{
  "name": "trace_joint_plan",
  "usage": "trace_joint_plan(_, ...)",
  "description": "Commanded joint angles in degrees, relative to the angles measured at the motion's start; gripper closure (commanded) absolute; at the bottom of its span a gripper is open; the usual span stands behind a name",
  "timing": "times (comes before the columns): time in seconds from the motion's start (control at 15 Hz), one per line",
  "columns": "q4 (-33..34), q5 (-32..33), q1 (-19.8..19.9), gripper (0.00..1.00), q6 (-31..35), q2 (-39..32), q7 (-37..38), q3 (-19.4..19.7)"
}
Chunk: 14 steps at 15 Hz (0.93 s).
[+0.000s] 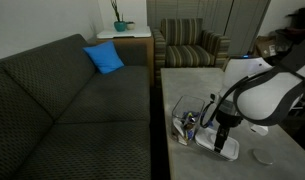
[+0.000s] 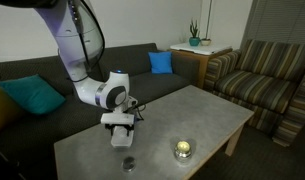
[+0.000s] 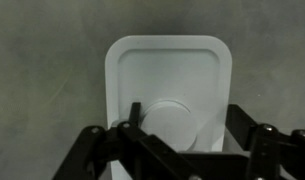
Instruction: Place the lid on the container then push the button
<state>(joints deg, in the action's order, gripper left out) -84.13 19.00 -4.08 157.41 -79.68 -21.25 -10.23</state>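
Hovering spread wide and empty, the black gripper (image 3: 182, 142) has the flat white rectangular plastic lid (image 3: 170, 75) directly beneath it at frame centre, left jaw over it, right jaw at its right edge.

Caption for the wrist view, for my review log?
Open Robotiq gripper above a flat white rectangular plastic lid with rounded corners, lying on the grey tabletop.
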Motion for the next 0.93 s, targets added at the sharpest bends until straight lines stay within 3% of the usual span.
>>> trace_joint_plan(0.0,0.21,-1.67,-0.56,0.40,-0.97,0.38,-0.17,0.69)
trace_joint_plan(0.07,0.29,-1.75,-0.54,0.33,-0.88,0.50,-0.12,0.73)
trace_joint_plan(0.13,0.49,-1.81,-0.66,0.12,-0.74,0.46,0.09,0.88)
trace_joint_plan(0.33,0.56,-1.93,-0.63,0.00,-0.53,0.38,0.36,0.98)
trace_joint_plan(0.4,0.55,-2.04,-0.57,0.42,-0.41,0.37,0.56,1.00)
trace_joint_plan(0.53,0.58,-2.23,-0.45,0.39,-0.35,0.26,0.82,0.93)
trace_joint_plan(0.87,0.32,-2.81,-0.42,0.72,0.21,0.62,2.08,1.03)
